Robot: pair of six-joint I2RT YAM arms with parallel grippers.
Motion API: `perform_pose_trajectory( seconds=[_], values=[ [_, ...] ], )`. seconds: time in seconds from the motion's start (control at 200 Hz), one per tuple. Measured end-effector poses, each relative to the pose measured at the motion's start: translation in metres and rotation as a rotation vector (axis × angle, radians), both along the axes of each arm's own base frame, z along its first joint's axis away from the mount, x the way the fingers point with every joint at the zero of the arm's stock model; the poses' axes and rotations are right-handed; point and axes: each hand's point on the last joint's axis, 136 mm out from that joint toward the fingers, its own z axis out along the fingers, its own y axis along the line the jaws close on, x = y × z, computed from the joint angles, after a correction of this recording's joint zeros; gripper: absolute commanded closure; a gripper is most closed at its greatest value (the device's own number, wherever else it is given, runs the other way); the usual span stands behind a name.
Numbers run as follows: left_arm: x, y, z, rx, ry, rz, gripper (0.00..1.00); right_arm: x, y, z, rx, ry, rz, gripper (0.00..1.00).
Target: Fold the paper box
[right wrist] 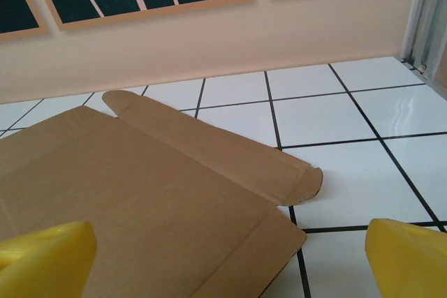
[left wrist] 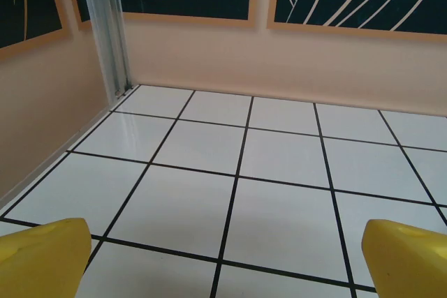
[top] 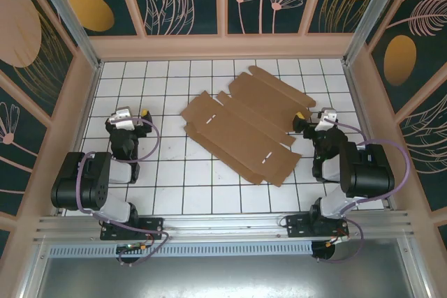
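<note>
The paper box (top: 244,127) lies flat and unfolded as a brown die-cut sheet on the white tiled table, running diagonally from the middle towards the back right. My left gripper (top: 130,112) stands open over bare tiles well to the left of it, with its yellow fingertips (left wrist: 42,256) wide apart and nothing between them. My right gripper (top: 317,113) is open at the sheet's right edge. In the right wrist view the paper box (right wrist: 140,193) spreads under and ahead of the gripper (right wrist: 230,263), its rounded tab flap (right wrist: 304,185) slightly lifted.
Pink enclosure walls (top: 223,47) ring the tiled table (top: 181,179). An aluminium corner post (left wrist: 105,26) stands ahead-left of the left gripper. Bare tiles lie in front of and to the left of the sheet.
</note>
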Motion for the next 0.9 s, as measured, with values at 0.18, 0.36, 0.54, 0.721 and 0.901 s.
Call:
perform_pose_trajectory(
  seconds=[0.18, 0.36, 0.54, 0.721, 0.901],
  values=[
    [0.0, 0.0, 0.0, 0.0, 0.0, 0.0, 0.01, 0.0, 0.0, 0.0, 0.0, 0.0, 0.0, 0.01],
    [0.0, 0.0, 0.0, 0.0, 0.0, 0.0, 0.01, 0.0, 0.0001, 0.0, 0.0, 0.0, 0.0, 0.01],
    [0.0, 0.0, 0.0, 0.0, 0.0, 0.0, 0.01, 0.0001, 0.0029, -0.0003, -0.001, 0.001, 0.005, 0.01],
    [0.0, 0.0, 0.0, 0.0, 0.0, 0.0, 0.01, 0.0002, 0.0028, -0.0002, -0.002, 0.001, 0.003, 0.01],
    [0.0, 0.0, 0.0, 0.0, 0.0, 0.0, 0.01, 0.0001, 0.0033, -0.0004, -0.002, 0.002, 0.004, 0.01]
  ],
)
